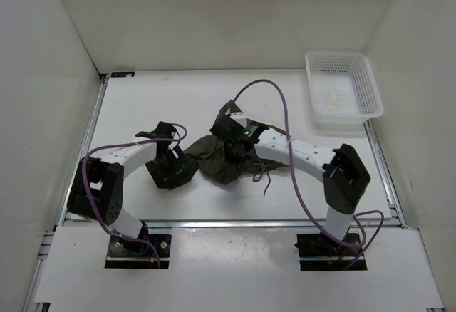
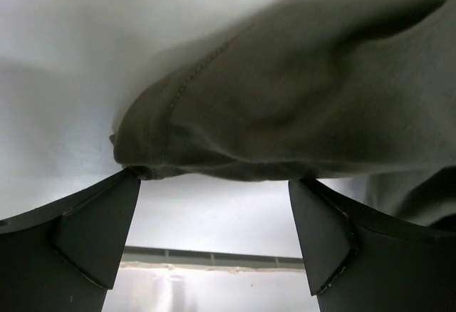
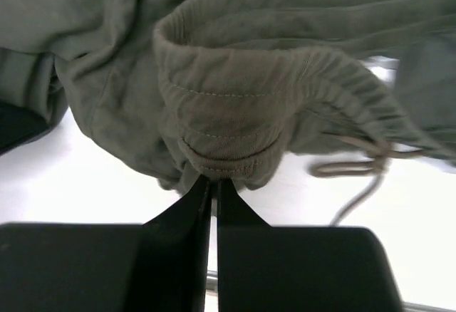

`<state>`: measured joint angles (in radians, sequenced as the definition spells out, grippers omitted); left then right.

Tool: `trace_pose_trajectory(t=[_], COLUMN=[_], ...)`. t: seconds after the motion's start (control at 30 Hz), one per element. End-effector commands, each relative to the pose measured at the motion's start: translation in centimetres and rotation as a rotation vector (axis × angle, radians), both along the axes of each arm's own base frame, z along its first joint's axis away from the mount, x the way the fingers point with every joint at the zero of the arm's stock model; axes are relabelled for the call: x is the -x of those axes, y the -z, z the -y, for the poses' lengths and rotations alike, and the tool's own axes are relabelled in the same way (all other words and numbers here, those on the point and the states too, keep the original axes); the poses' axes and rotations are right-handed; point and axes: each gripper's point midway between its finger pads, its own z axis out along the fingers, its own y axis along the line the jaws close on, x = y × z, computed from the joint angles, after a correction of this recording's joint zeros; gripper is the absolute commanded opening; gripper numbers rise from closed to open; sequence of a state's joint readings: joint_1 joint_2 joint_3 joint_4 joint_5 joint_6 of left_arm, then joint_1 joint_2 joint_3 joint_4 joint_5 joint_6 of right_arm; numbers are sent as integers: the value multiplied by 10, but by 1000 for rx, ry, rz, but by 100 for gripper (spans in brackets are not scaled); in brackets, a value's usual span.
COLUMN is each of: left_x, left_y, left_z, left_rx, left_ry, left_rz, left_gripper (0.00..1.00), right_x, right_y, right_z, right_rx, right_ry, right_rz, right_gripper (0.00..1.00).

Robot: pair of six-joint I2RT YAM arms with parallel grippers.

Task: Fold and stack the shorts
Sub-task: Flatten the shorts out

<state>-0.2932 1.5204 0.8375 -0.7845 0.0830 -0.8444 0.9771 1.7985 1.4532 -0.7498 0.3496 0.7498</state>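
While the left gripper [image 2: 214, 180] stands spread wide, holding nothing, a stitched hem of the shorts [image 1: 221, 159] hangs just over its fingers [image 2: 92, 226] and brushes the tip of one. The right gripper [image 3: 214, 180] has its jaws pressed together, with a bunched fold of the ribbed waistband nipped at their tips. The shorts are dark olive-green, soft and heavily creased, heaped in a crumpled mound at the middle of the table [image 1: 164, 98] between the two grippers, with one darker lobe lying under the left gripper (seen from above, that part is mostly hidden by the arm). A drawstring [image 3: 349, 166] of the same drab colour loops out of the waistband and trails loose onto the surface on the near side of the heap.

The table is flat and white, edged by a metal rail [image 1: 235, 223] along its near side. A white mesh basket [image 1: 311, 84] sits at the far right corner, well apart from the shorts. Plain white walls [image 1: 214, 13] close in the back and both sides. A purple cable [image 1: 285, 105] arches above the right arm.
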Motion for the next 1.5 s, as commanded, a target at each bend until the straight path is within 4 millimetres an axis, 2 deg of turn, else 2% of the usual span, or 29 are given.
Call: trace_pose_trajectory(t=[0.0, 0.1, 0.13, 0.2, 0.23, 0.27, 0.43, 0.53, 0.57, 0.63, 0.67, 0.73, 0.77, 0.8, 0.83, 0.87, 0.93, 0.97, 1.0, 1.03, 1.07, 1.1, 1.17, 1.2, 1.23, 1.33, 1.43, 1.47], left_x=[-25, -36, -41, -46, -49, -51, -73, -83, -82, -87, -85, -69, -61, -51, -29, -15, 7, 26, 33, 50, 53, 61, 71, 76, 73, 74, 64, 60], left_y=[-7, -9, -12, -14, -17, -19, -46, -73, -78, -99, -102, -105, -104, -102, -97, -96, -94, -93, -93, -90, -86, -80, -67, -58, -56, -32, -22, -22], left_z=[-4, -13, -15, -22, -22, -24, -33, -36, -36, -36, -35, -26, -17, -9, 6, 19, 38, 54, 63, 76, 79, 79, 82, 79, 85, 88, 99, 101], left_rx=[-22, -32, -30, -31, -29, -27, -34, -32, -35, -35, -25, -16, 10, 35, 70, 121, 158, 171, 177, 183, 163, 140, 104, 82, 90, 64, 55, 46], left_ry=[31, 12, 3, -18, -18, -29, -22, -4, 5, 24, 28, 75, 89, 107, 147, 181, 243, 306, 337, 405, 405, 414, 418, 416, 426, 427, 447, 455], left_rz=[67, 83, 93, 102, 111, 120, 200, 270, 262, 309, 304, 284, 277, 266, 244, 224, 205, 192, 185, 166, 159, 133, 88, 61, 76, 24, 12, 18], left_gripper=[10, 10, 10, 10, 10, 10, 10, 10, 10, 10, 10, 10, 14, 22, 25, 29, 41, 50, 54, 56, 59, 70, 81, 84, 87, 87, 65, 54], right_x=[-13, -9, -7, -4, -1, 4, 12, 15, 17, 15, 14, 13, 12, 11, 10, 8, 4, 3, 0, -4, -6, -8, -11, -13, -14, -16, -16, -16], right_y=[-45, -60, -73, -72, -84, -79, -96, -100, -100, -100, -93, -90, -87, -87, -87, -86, -84, -85, -81, -82, -83, -83, -86, -86, -89, -98, -104, -107], right_z=[35, 63, 69, 95, 102, 115, 161, 177, 179, 182, 184, 183, 183, 181, 181, 179, 180, 177, 180, 181, 177, 180, 182, 186, 190, 195, 202, 201], right_rx=[-25, -25, -53, -21, -53, -29, -6, 5, 2, 10, 31, 43, 53, 46, 46, 47, 40, 29, 32, 28, 20, 22, 16, 17, 18, -4, -32, -45], right_ry=[96, 134, 140, 189, 204, 216, 308, 340, 340, 345, 352, 350, 349, 350, 350, 350, 365, 355, 373, 374, 362, 377, 378, 392, 398, 411, 418, 419], right_rz=[112, 145, 173, 178, 206, 192, 247, 255, 258, 259, 245, 236, 229, 234, 234, 233, 228, 230, 214, 223, 220, 220, 220, 220, 226, 242, 242, 255], right_gripper=[0, 0, 0, 0, 0, 0, 0, 0, 0, 0, 0, 0, 0, 0, 0, 0, 0, 0, 0, 0, 0, 0, 0, 0, 0, 0, 0, 0])
